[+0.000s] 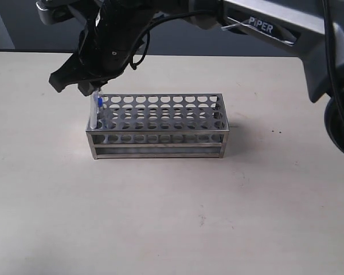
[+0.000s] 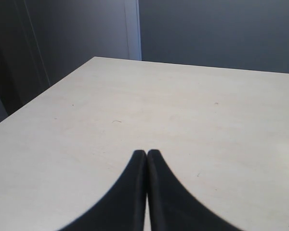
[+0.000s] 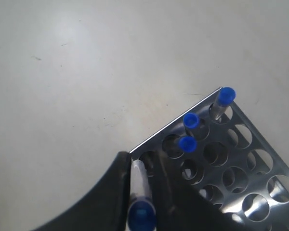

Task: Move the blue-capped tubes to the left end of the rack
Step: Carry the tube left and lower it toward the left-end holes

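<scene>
My right gripper (image 1: 93, 91) reaches across to the left end of the steel rack (image 1: 160, 137). It is shut on a blue-capped tube (image 1: 96, 109) that stands nearly upright at the rack's front left corner. In the right wrist view the held tube (image 3: 140, 202) sits between the fingers of the right gripper (image 3: 139, 160), its lower end at the corner hole of the rack (image 3: 154, 137). Three more blue-capped tubes (image 3: 187, 143) (image 3: 191, 120) (image 3: 226, 96) stand in holes along that same end. My left gripper (image 2: 146, 153) is shut and empty over bare table.
The light table (image 1: 172, 217) surrounds the rack. The right arm's links and cables (image 1: 275, 26) stretch over the back of the table, above the rack. Most rack holes to the right hold nothing.
</scene>
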`<state>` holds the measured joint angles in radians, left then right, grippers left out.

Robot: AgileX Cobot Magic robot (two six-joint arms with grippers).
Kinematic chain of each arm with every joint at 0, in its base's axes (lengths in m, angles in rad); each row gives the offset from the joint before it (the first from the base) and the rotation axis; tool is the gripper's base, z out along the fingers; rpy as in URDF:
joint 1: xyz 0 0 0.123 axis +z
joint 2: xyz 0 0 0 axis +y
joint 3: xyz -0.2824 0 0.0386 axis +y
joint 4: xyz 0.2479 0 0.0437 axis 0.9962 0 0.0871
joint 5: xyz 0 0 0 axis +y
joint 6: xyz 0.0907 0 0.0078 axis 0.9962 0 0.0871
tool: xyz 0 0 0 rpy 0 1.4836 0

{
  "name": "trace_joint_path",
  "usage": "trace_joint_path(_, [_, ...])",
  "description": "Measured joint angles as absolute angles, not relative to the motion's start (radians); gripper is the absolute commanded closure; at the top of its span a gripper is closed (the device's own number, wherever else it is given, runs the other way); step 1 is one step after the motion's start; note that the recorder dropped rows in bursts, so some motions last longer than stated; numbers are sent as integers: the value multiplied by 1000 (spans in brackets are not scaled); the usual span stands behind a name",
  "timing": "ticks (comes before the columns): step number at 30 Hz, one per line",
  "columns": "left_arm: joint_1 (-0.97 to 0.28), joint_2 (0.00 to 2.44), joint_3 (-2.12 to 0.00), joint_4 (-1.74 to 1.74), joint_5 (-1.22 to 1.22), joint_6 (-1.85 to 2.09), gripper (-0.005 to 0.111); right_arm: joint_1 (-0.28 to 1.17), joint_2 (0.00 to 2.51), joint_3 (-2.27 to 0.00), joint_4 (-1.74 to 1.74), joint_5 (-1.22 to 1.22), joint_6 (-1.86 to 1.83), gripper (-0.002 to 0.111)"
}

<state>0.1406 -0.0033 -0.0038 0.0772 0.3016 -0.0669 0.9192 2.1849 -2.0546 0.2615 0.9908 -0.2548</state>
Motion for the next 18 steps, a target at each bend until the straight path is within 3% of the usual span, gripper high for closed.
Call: trace_joint_path(18, [141, -3, -4, 77, 302, -67, 106, 919, 2243, -2055, 221, 969, -255, 109])
